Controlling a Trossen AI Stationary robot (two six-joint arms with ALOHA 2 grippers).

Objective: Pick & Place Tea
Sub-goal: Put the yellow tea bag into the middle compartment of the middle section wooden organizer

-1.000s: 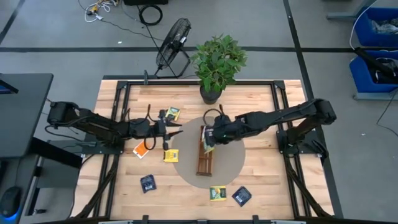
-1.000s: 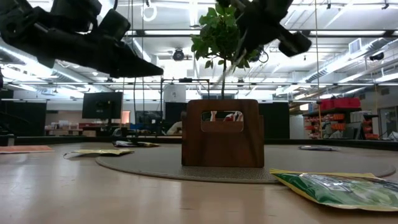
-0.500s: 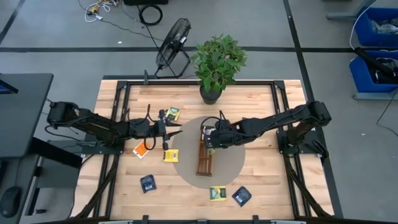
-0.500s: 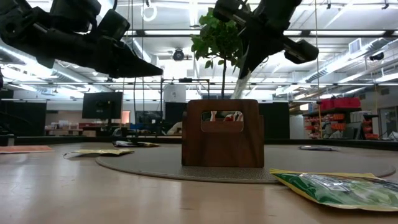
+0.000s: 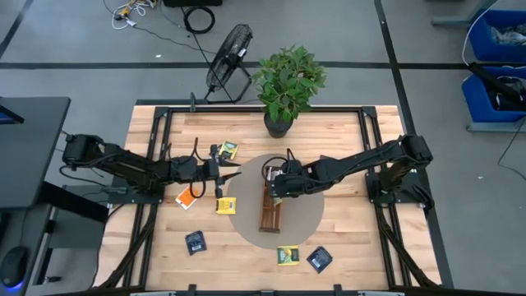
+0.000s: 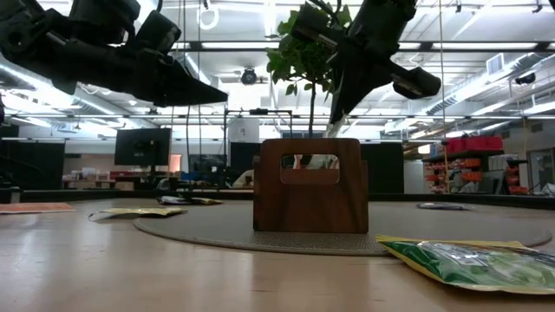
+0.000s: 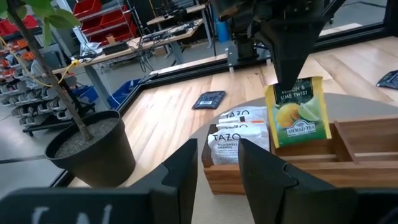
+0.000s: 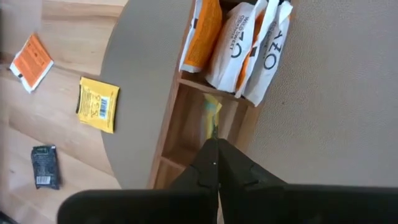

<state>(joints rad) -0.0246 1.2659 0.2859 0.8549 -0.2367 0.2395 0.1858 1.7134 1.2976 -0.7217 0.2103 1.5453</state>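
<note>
A lemon-and-lime tea sachet (image 7: 297, 115) hangs upright over the long wooden tray (image 5: 270, 215), with my right gripper (image 7: 291, 79) shut on it. Its lower edge is about level with the rim of the tray's second compartment (image 8: 198, 127). Several white and orange sachets (image 8: 236, 37) stand in the end compartment beside it. The tray lies on a round grey mat (image 5: 302, 218). My left gripper (image 5: 233, 174) hovers to the left of the mat, open, with nothing between its fingers. More tea sachets lie flat on the table: orange (image 5: 187, 197), yellow (image 5: 226, 205), navy (image 5: 196, 242). My right gripper pinches the sachet's top edge (image 7: 290, 87) between its two fingers. The fingers (image 7: 287, 59) come steeply from above, slanting in from the table's right. The sachet hangs flat and upright below them, over the tray. I cannot tell whether its lower edge (image 7: 300, 142) touches the tray.
A potted plant (image 5: 283, 82) stands at the table's far edge, just behind the mat, with a fan (image 5: 230, 51) on the floor beyond. Further sachets lie near the front edge (image 5: 288, 256), (image 5: 320, 259) and at the far left of the mat (image 5: 228, 150).
My right gripper has sunk toward the tray and tipped steeper, still shut on the sachet. The sachet has come down with it toward the tray's second compartment, hanging upright all the while.
</note>
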